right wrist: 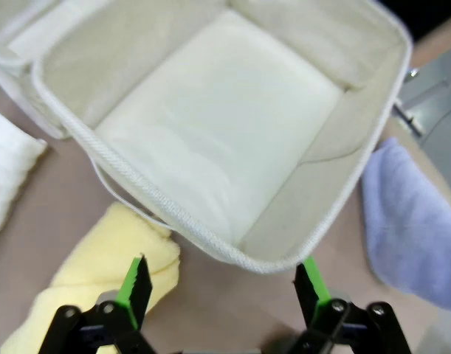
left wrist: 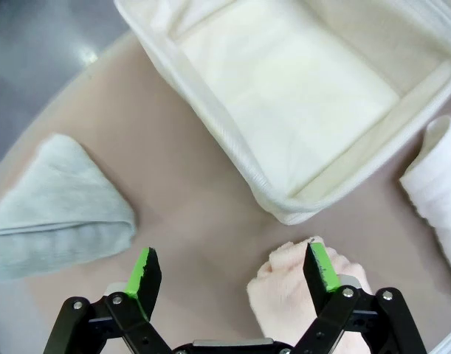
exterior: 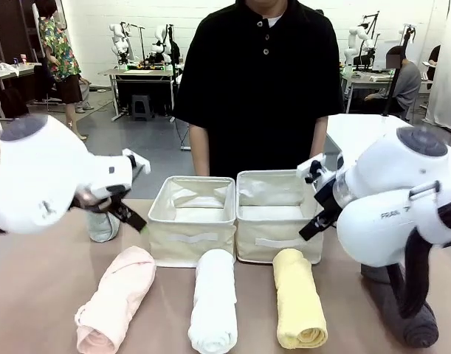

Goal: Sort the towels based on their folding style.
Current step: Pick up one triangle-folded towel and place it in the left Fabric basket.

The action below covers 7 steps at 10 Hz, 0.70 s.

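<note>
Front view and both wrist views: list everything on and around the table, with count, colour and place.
Rolled towels: four; pink towel, white towel, yellow towel, dark grey towel; in a row along the table's near side.
Cone towels: two; pale teal-green towel left of the left bin, light blue towel beside the right bin.
Bins: two, cream; left bin and right bin side by side mid-table.
Table: one, brown.
Person: one, black shirt, standing at the far side.
Pincers: two, black with green pads; left pincer open above the pink towel's end, right pincer open over the right bin's near rim, beside the yellow towel.
</note>
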{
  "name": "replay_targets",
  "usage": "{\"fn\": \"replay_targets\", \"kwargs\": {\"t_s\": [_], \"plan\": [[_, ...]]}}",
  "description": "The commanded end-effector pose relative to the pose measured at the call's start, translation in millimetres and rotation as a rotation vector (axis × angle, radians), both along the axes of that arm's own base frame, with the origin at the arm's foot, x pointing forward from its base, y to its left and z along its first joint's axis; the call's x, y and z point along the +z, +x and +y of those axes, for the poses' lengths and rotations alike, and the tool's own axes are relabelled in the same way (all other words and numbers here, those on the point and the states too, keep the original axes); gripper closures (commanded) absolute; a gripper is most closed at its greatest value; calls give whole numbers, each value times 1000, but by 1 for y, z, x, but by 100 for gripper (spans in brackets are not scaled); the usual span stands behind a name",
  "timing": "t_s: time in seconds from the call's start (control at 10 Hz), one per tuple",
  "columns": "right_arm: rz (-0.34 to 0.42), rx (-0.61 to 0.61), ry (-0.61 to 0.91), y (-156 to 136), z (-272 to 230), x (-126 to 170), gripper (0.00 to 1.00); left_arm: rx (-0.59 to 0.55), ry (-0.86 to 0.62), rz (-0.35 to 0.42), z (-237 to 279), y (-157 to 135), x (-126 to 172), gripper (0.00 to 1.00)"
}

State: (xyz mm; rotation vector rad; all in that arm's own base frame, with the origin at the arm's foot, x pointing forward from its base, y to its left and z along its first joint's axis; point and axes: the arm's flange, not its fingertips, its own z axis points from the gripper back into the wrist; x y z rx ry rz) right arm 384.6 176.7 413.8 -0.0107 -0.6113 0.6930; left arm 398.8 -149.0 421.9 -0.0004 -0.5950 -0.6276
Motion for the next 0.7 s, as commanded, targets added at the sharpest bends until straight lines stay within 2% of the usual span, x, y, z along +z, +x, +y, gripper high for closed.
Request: {"fn": "replay_targets", "kwargs": {"t_s": [0.0, 0.2, 0.3, 0.4, 0.5, 0.6], "plan": [[-50, -18, -52, -42, 27, 102, 0, -51, 53, -41, 3, -33, 112, 0], [-119, -29, -96, -86, 49, 197, 0, -91, 113, -80, 3, -59, 201, 0], [-157, -55, -116, -106, 57, 231, 0, -107, 101, -89, 5, -67, 228, 0], [-197, -84, -127, -124, 63, 257, 0, -108, 91, -99, 6, -74, 251, 0], [-210, -99, -152, -139, 67, 269, 0, -99, 85, -121, 7, -82, 266, 0], [-189, -35, -92, -136, 53, 254, 0, -90, 85, -108, 10, -89, 251, 0]]}}
